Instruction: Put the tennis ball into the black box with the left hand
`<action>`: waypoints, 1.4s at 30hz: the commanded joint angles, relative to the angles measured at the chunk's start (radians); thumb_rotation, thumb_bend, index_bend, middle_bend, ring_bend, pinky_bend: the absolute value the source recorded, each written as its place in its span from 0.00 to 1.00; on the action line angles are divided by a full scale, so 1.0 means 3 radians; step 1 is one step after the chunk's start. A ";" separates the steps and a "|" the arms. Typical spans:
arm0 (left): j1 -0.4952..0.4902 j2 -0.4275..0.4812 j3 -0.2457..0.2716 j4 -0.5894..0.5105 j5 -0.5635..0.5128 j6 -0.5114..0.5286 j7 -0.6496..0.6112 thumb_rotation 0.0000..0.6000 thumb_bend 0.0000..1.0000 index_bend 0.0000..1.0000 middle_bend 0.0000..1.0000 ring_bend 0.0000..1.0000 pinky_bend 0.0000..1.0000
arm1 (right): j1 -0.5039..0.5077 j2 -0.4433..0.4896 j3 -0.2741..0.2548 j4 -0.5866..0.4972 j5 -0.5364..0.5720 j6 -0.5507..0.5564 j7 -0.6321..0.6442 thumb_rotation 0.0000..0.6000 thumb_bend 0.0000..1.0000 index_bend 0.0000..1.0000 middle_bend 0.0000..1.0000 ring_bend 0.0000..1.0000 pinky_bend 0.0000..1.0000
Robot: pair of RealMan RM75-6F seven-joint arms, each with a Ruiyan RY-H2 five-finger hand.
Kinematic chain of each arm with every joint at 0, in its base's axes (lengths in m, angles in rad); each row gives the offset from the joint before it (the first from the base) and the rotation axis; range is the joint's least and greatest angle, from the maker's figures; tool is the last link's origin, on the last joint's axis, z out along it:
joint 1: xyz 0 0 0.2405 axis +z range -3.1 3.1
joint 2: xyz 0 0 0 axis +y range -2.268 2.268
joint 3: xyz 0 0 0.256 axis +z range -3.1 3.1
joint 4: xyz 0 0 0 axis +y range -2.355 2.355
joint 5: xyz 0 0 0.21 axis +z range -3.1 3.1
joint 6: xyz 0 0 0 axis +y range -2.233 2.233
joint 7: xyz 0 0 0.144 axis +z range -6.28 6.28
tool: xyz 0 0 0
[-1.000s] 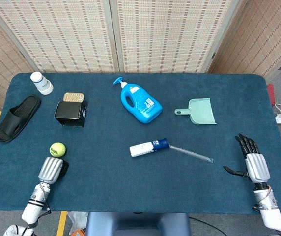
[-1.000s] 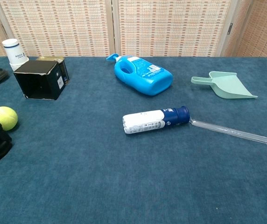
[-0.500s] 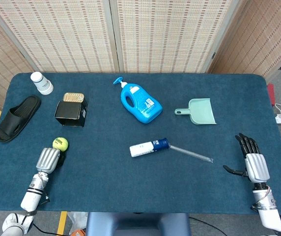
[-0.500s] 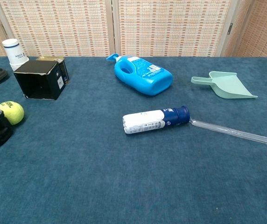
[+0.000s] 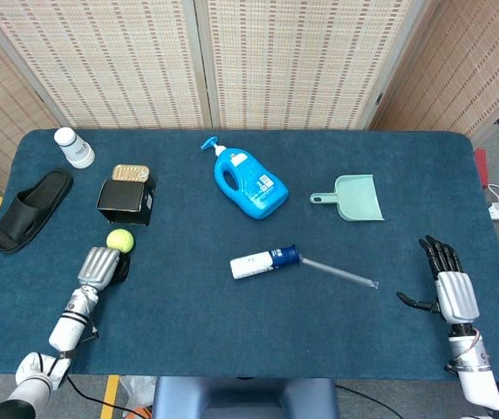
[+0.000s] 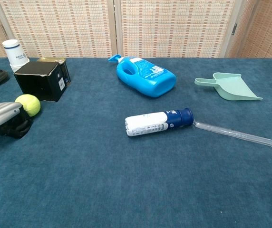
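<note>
The yellow-green tennis ball [image 5: 119,240] [image 6: 28,104] lies on the blue table just in front of the black box [image 5: 126,200] [image 6: 41,80], which lies on its side. My left hand [image 5: 101,264] [image 6: 5,118] sits right behind the ball with its fingers curled under the palm. Its front touches the ball without enclosing it. My right hand [image 5: 446,284] hovers over the table's near right edge, fingers spread and empty, and shows only in the head view.
A black slipper [image 5: 31,209] and a stack of white paper cups lie left of the box. A blue detergent jug [image 5: 249,182], a green dustpan [image 5: 354,197] and a white-and-blue tube with a clear stick [image 5: 271,260] occupy the middle.
My left hand has moved forward and to the right, and the tennis ball has rolled ahead of it toward the black box. The right hand has stayed still.
</note>
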 commanded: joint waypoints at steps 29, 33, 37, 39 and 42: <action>-0.0209 0.0156 -0.0316 -0.0220 -0.0322 0.0163 0.0241 0.28 0.32 0.00 0.00 0.00 0.00 | 0.0028 0.0032 -0.0017 -0.0032 -0.0007 -0.0074 -0.0004 1.00 0.00 0.00 0.00 0.00 0.00; -0.0199 0.0216 -0.0317 -0.0346 -0.0344 0.0110 0.0331 0.27 0.32 0.00 0.00 0.00 0.00 | 0.0022 0.0039 -0.0029 -0.0030 -0.0028 -0.0045 0.0019 1.00 0.00 0.00 0.00 0.00 0.00; -0.0172 0.0250 -0.0294 -0.0442 -0.0344 0.0081 0.0389 0.27 0.32 0.00 0.00 0.00 0.00 | 0.0008 0.0041 -0.0032 -0.0012 -0.0033 -0.0021 0.0068 1.00 0.00 0.00 0.00 0.00 0.00; -0.0155 0.0261 -0.0281 -0.0469 -0.0342 0.0072 0.0417 0.27 0.32 0.00 0.00 0.00 0.00 | 0.0005 0.0042 -0.0029 -0.0002 -0.0032 -0.0012 0.0091 1.00 0.00 0.00 0.00 0.00 0.00; -0.0133 0.0290 -0.0266 -0.0504 -0.0337 0.0079 0.0441 0.27 0.32 0.00 0.00 0.00 0.00 | 0.0001 0.0038 -0.0030 0.0010 -0.0039 0.0008 0.0112 1.00 0.00 0.00 0.00 0.00 0.00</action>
